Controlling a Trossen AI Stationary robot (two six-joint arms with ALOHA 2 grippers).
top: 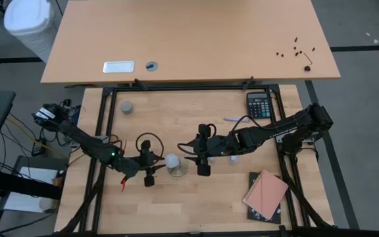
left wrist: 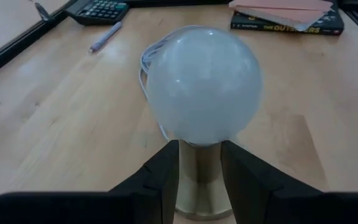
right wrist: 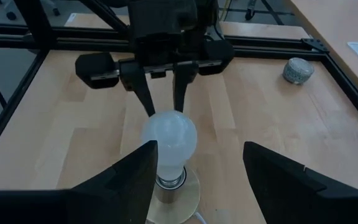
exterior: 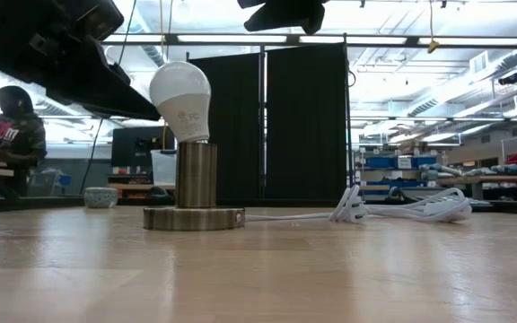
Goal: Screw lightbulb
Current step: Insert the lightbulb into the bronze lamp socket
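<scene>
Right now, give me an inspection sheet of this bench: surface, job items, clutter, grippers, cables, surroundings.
Surface: light wooden table inside a black frame.
Job's things: lightbulb sits tilted in the brass socket base; its metal thread is visible above the socket, so it looks not fully screwed in.
Clutter: calculator, pen, books, small grey cap.
Grippers: left gripper has its fingertips at the side of the bulb, contact unclear; right gripper open, fingers above and to the right of the bulb, apart from it.
Cables: white cord runs from the base, coiled on the table.
Surroundings: second desk behind; a person seated in the background.
</scene>
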